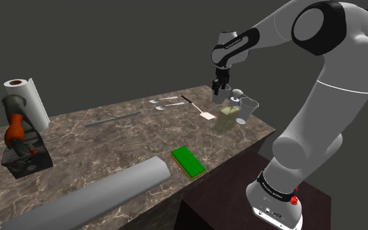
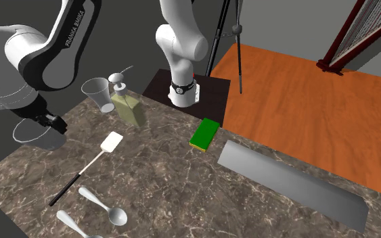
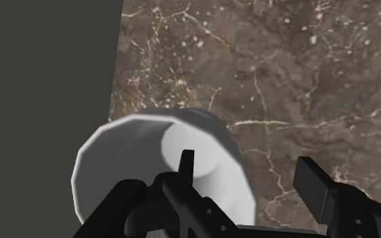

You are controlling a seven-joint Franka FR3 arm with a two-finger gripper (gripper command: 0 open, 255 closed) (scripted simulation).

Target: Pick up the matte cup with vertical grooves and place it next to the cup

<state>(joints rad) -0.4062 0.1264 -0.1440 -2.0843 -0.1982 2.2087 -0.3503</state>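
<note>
Brown stone-patterned worktop [image 1: 110, 150] with pale veins lies under me, and past its edge the wrist view drops to flat dark grey. Right at that edge, toward the second exterior view's left, is the grooved cup [image 3: 124, 159]. It is plain matte grey and wide-mouthed, narrowing to a smaller round floor. The rim is broken into short flat facets where the vertical grooves reach it. My jaws stand well apart astride its wall, with one finger [image 3: 185, 162] down in the mouth and the other outside. Neither seems to press the wall, so I have hold of nothing. The cup looks to stand on the stone, though its own flare hides its foot.

By my reckoning the task is at its start. The grasp is not closed, and the lift, the carry and the setting-down are all left to do.

The other cup [image 2: 99, 93] is a taller, clear-looking tumbler with a flared lip. It is near the grooved cup but apart from it, and just beside a squarish pale olive soap dispenser [image 2: 129, 107] with a pump top. Farther along lie a spatula [image 2: 82, 171], white-headed on a thin dark handle, and a flat green sponge [image 2: 206, 134].
</note>
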